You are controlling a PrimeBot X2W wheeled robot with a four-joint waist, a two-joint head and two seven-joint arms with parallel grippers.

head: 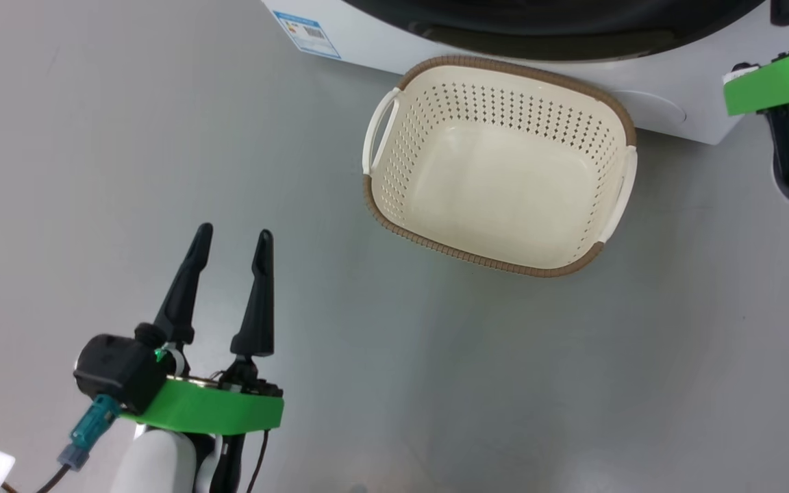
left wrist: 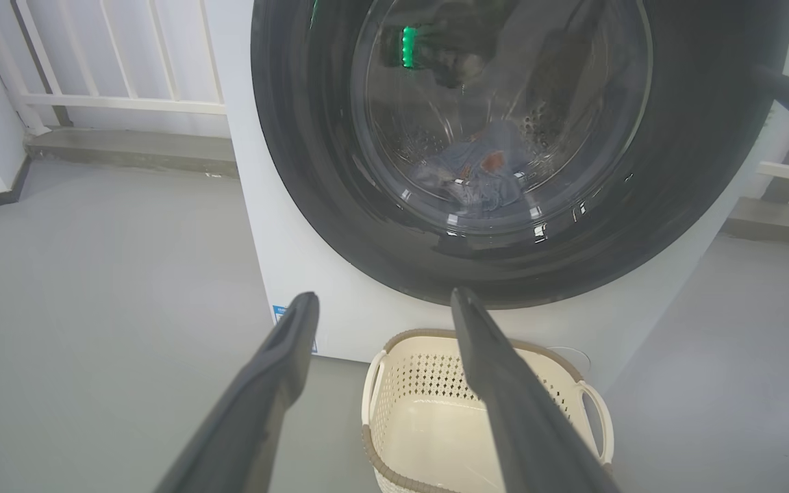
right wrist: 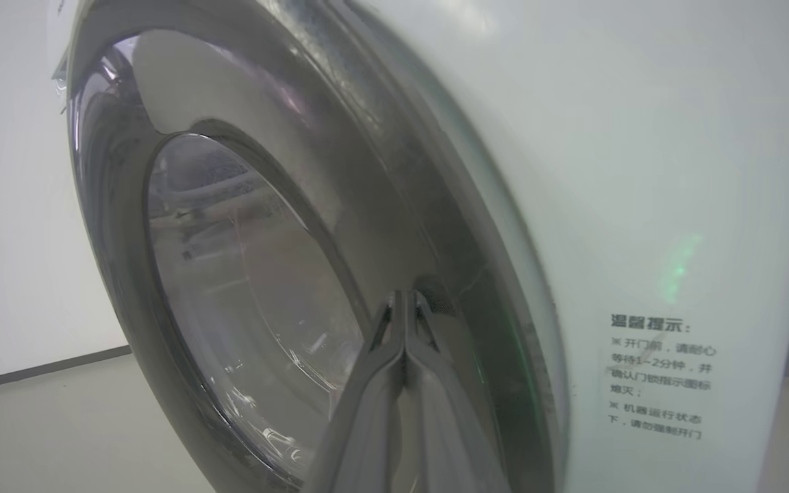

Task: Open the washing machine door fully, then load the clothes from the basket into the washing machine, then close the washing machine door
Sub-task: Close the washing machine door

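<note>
The left pincer (head: pixel 235 237) hangs with its two dark fingers spread wide, holding nothing, with open grey floor (head: pixel 435 383) on every side of it. The basket (head: pixel 614 103) stands well apart, ahead and to its right, its far rim tucked just under the front of the washing machine (left wrist: pixel 298 274). The right pincer (right wrist: pixel 406 301) is pressed shut with nothing between its fingers, its tips at the outer edge of the washing machine door (left wrist: pixel 298 137); I cannot tell whether they touch. The floor is smooth and matt, and a white railing (left wrist: pixel 114 68) lines the wall beyond. The door's glossy black rim lies against the white front. Through its glass bowl the clothes (left wrist: pixel 483 171) show as a blue heap with an orange-brown spot, low in the drum.
</note>
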